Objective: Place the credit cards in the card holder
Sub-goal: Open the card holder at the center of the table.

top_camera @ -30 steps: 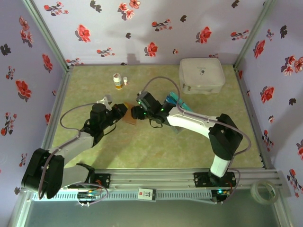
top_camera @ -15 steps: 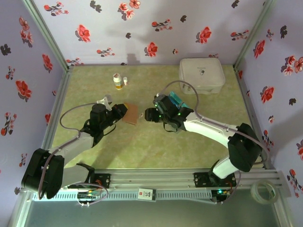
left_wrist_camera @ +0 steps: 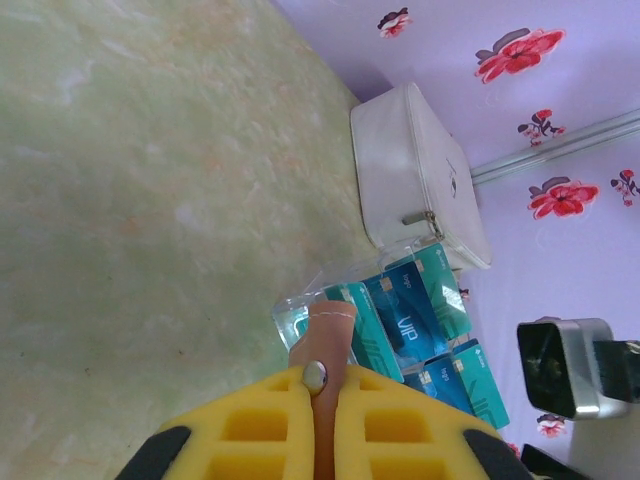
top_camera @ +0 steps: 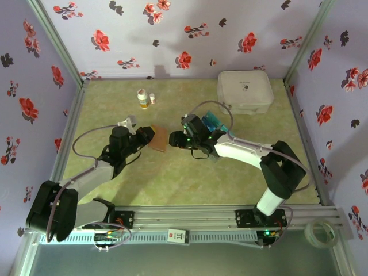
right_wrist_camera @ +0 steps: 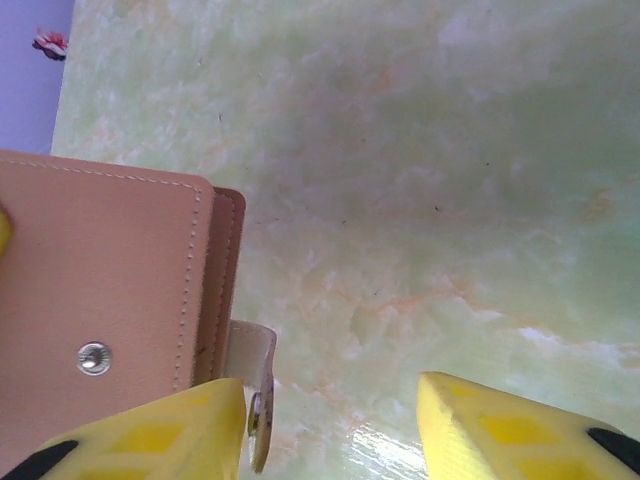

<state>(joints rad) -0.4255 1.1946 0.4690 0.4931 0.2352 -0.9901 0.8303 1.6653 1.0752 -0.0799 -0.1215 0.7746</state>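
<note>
- The right arm, elbow folded low over the table point(top_camera: 172, 190), swings back in after pulling away half a second ago; the right gripper point(top_camera: 175, 140) sits again just beside the open edge of the card holder point(top_camera: 160, 138), jaws spread with nothing between them, so no card is on its way in yet
- The left arm, stretched forward from its base, has not shifted; the left gripper point(top_camera: 145, 137) stays pressed shut on the card holder, presenting it toward its partner
- The white case point(top_camera: 244, 91) stands at the far right, untouched
- The clear tray point(left_wrist_camera: 288, 312) lies near that case, behind the right wrist
- The credit cards point(left_wrist_camera: 405, 318) lie in the tray, so loading appears still ahead
- The snap tab point(right_wrist_camera: 248, 345) of the holder hangs loose, just beside one yellow finger point(right_wrist_camera: 150, 430)
</note>
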